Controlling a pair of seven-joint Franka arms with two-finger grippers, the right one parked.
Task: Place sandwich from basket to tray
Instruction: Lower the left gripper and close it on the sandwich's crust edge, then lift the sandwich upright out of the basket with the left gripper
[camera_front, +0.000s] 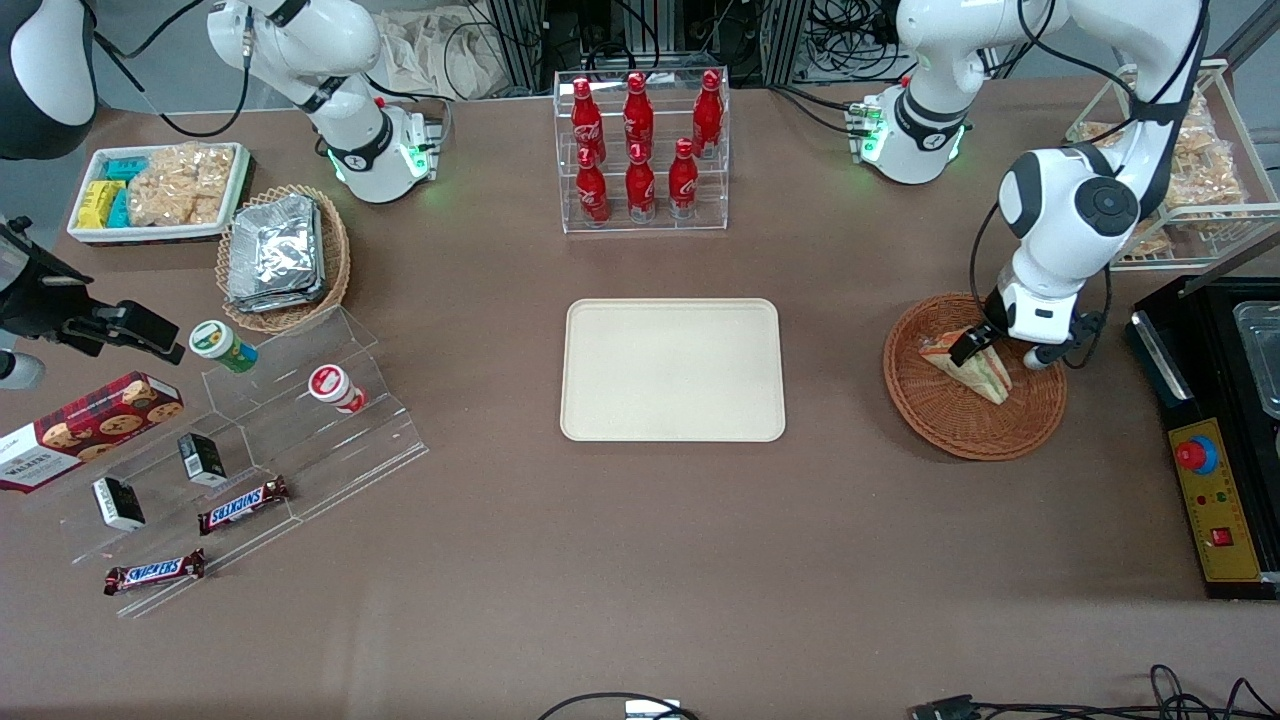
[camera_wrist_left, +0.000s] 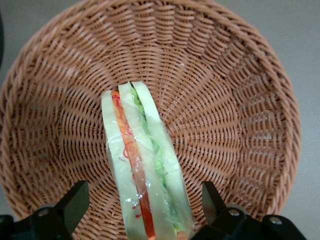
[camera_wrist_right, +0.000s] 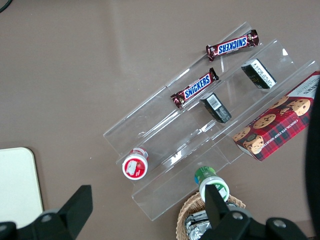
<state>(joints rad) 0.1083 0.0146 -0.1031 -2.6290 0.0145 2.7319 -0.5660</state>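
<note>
The sandwich (camera_wrist_left: 145, 170) lies in the basket (camera_wrist_left: 235, 100), standing on its edge so the bread slices and the red, orange and green filling face upward; that upright pose gives two flat bread faces for a sideways pinch. The gripper (camera_wrist_left: 142, 205) hangs right over it with its fingers (camera_wrist_left: 75, 200) spread wide, one on each side of the wedge and neither touching the wrap, so nothing is grasped yet. It looks lined up to straddle the bread faces, which I judge to be the approach just before closing.

From the front, the sandwich (camera_front: 975, 365) sits in the part of the basket (camera_front: 960, 425) nearest the arm's wrist, and the gripper (camera_front: 1000, 350) covers some of it. The tray (camera_front: 672, 370) lies bare in the middle of the table, well apart from the basket, waiting as the drop spot.

Hard to tell: the wedge's lower end is cut off by the wrist view, and the arm's body hides how deep the fingers reach into the basket
</note>
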